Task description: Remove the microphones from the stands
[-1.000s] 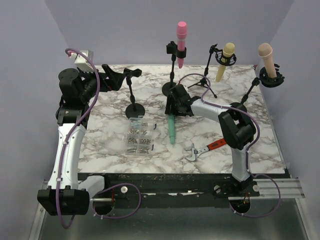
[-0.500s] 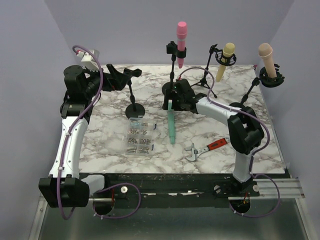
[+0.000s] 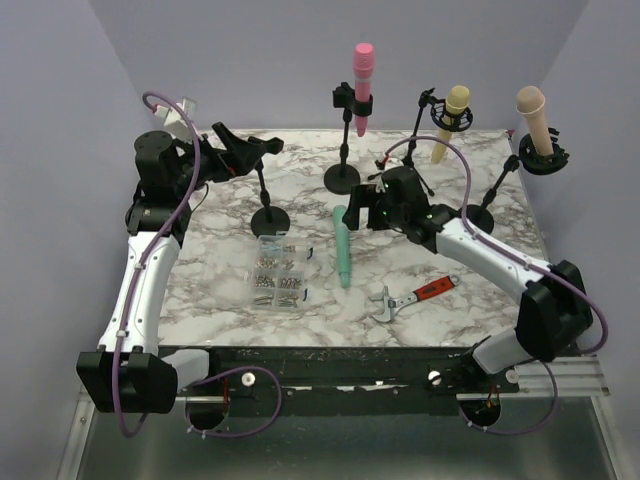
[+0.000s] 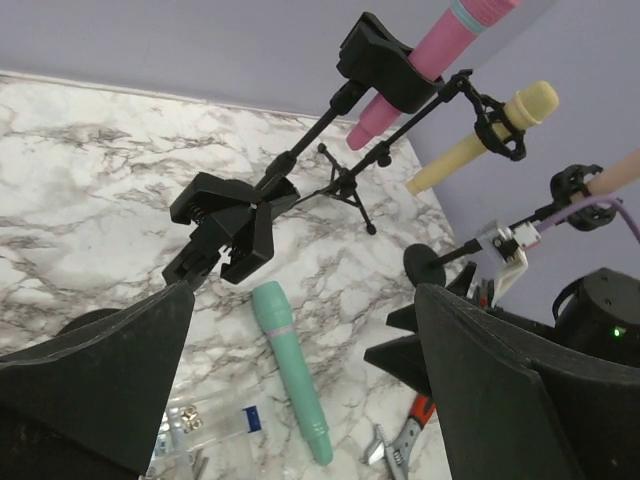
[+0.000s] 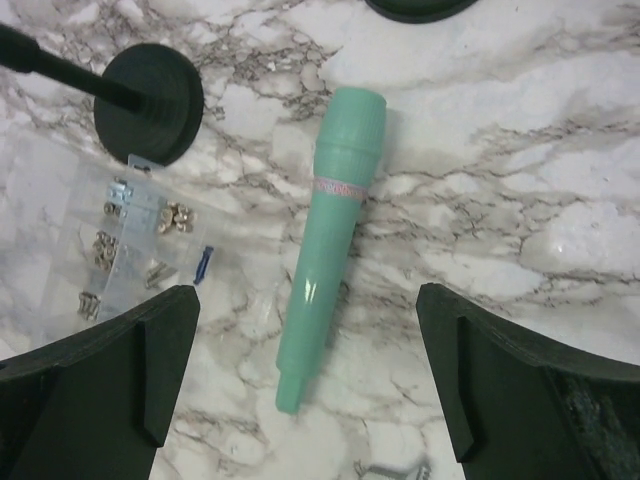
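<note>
A green microphone (image 3: 343,247) lies flat on the marble table, out of any stand; it also shows in the left wrist view (image 4: 290,370) and the right wrist view (image 5: 330,240). The empty stand (image 3: 264,185) with its open black clip (image 4: 230,225) stands at the left. My left gripper (image 3: 240,153) is open and empty, up beside that clip. My right gripper (image 3: 368,208) is open and empty, raised well above the table, backing away from the green microphone. A pink microphone (image 3: 361,85), a yellow one (image 3: 450,120) and a beige one (image 3: 535,120) sit in stands at the back.
A clear box of screws (image 3: 278,272) lies left of the green microphone, near the empty stand's round base (image 5: 150,100). A red-handled wrench (image 3: 412,297) lies at the front right. Stand legs and bases crowd the back right.
My right arm has swung its elbow out to the right and drawn the gripper back off the green microphone, which stays lying on the table. My left gripper has shifted slightly toward the empty clip.
</note>
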Motion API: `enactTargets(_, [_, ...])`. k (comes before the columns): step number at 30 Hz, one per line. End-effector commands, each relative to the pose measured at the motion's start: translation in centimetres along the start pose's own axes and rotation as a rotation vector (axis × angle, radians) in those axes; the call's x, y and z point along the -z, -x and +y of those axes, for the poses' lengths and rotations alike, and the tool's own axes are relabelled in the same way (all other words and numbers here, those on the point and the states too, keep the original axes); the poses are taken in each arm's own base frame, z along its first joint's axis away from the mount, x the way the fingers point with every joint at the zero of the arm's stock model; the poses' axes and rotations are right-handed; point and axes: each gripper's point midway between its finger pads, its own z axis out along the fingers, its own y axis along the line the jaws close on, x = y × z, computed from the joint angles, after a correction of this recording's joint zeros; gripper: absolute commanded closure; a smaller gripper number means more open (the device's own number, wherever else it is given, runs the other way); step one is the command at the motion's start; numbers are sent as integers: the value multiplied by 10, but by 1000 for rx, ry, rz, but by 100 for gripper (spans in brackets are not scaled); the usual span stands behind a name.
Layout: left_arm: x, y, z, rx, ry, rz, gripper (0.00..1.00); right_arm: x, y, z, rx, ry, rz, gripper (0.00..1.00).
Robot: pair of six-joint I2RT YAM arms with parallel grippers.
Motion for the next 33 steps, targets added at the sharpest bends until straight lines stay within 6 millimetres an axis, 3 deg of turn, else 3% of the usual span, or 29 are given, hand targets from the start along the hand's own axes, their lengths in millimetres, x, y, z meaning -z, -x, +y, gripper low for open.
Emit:
enactTargets(1, [-3,7,-10,205,-36,-61,7,34,0,5,38,84,-85,0])
enactTargets(9, [-19,8,-8,461,-23,-33,16,78,-1,31,26,291,-198,0])
enactTargets(17, [-29,-2,12,482,70,15,32,96,3,17,39,242,-271,0])
enactTargets(23, [-34,-9,26,489,133,39,38,111,11,16,43,242,-324,0])
enactTargets(33, [-42,-14,34,491,147,53,46,111,9,14,42,237,-326,0])
